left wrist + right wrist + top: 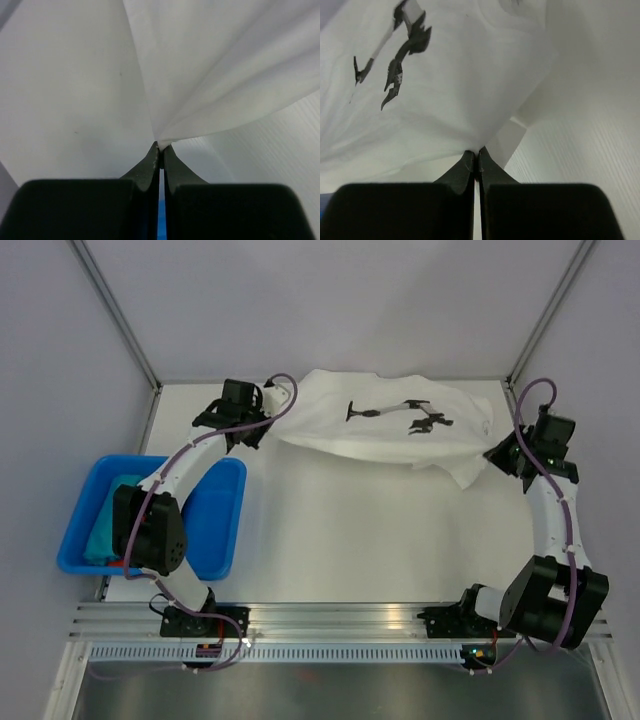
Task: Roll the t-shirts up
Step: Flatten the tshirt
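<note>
left jaws pinched tight on left end of white shirt [385,437] | right jaws pinched tight on its right end | shirt stretched between, far side of worktop [350,540]

The t-shirt [340,430] at the far side is white, printed with small black marks [400,412]. The bin [220,525] at the left is bright blue, the cloth [105,530] inside it teal. The bench [350,540] is white. The left end effector [159,146] and right end effector [475,150] are black.

left jaws: pinched together on white t-shirt [225,75] corner | cloth fans upward
</note>
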Robot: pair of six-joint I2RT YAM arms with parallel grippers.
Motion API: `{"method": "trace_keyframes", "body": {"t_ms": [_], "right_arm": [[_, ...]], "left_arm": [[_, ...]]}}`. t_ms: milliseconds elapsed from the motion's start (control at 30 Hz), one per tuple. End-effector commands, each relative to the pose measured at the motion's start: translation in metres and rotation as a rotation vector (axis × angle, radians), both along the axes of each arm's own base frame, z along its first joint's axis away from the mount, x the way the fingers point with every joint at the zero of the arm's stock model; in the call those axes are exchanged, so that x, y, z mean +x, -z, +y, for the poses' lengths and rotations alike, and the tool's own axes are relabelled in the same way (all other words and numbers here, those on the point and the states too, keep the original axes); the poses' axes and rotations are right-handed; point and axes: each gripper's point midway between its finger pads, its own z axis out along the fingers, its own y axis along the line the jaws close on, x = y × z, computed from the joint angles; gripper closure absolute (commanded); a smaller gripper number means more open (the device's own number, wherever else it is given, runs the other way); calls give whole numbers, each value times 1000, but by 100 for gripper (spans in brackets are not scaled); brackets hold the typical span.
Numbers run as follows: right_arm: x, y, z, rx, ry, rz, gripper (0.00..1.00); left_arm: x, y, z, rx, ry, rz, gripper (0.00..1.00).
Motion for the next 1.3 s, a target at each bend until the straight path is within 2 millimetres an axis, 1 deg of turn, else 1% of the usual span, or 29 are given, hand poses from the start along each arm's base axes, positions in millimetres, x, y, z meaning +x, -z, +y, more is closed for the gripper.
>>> {"method": "trace_keyframes", "body": {"t_ms": [0,33,67,100,167,200,233,333,433,533,567,600,633,667,700,733,767,833,867,900,933,967,1000,1033,1067,1133,1167,1233,1267], "right_arm": [[-29,30,6,12,44,-6,100],[-37,47,10,33,47,21,100],[-50,73,15,56,52,65,100],[-56,86,20,82,50,87,100],[-71,111,28,113,46,140,100],[-75,116,30,120,45,149,100],[-81,123,32,127,47,169,100],[-88,117,29,102,67,163,100],[-90,86,22,46,93,101,100],[-97,66,20,18,109,83,100],[-96,42,16,-14,124,30,100],[-97,30,14,-29,132,10,100],[-99,0,12,-53,142,-44,100],[-100,-18,11,-70,151,-77,100],[-102,-38,6,-95,173,-110,100],[-105,-81,6,-125,182,-186,100],[-109,-105,4,-151,190,-229,100],[-120,-148,1,-193,222,-287,100],[-130,-196,2,-227,236,-385,100],[-136,-216,3,-242,241,-423,100],[-148,-251,7,-259,245,-497,100],[-154,-266,10,-267,247,-532,100],[-160,-279,12,-275,248,-563,100],[-167,-299,14,-286,250,-607,100],[-169,-306,16,-289,245,-621,100],[-168,-317,20,-289,222,-633,100],[-166,-318,20,-289,214,-634,100],[-155,-320,19,-282,203,-633,100],[-150,-321,20,-275,189,-637,100]], "left_arm": [[-23,-11,-3,-22,113,-88,98],[-31,1,-4,-19,127,-62,98],[-36,10,-3,-14,133,-50,98],[-46,30,0,-5,135,-4,98],[-55,41,3,1,133,22,98],[-62,51,6,6,129,45,98],[-66,52,6,4,131,49,98],[-75,47,10,-1,116,34,98],[-82,27,12,-13,108,-11,98],[-89,5,8,-54,120,-43,98],[-88,-8,4,-74,131,-62,98],[-88,-18,2,-90,135,-74,98],[-91,-26,1,-104,133,-72,98],[-92,-36,0,-115,134,-81,98],[-90,-63,-4,-138,149,-128,98],[-92,-79,-4,-152,146,-144,98],[-95,-108,-2,-156,132,-175,98],[-101,-137,5,-159,99,-204,98],[-108,-163,13,-151,71,-240,98],[-113,-175,16,-152,59,-260,98],[-117,-185,20,-151,47,-281,98],[-127,-206,26,-154,31,-331,98],[-131,-215,29,-155,23,-356,98],[-135,-224,33,-156,12,-381,98],[-139,-241,40,-151,-17,-427,98],[-139,-255,46,-145,-43,-468,98],[-139,-268,55,-129,-85,-505,98],[-132,-276,57,-119,-100,-527,98],[-130,-285,59,-116,-113,-550,98]]}}
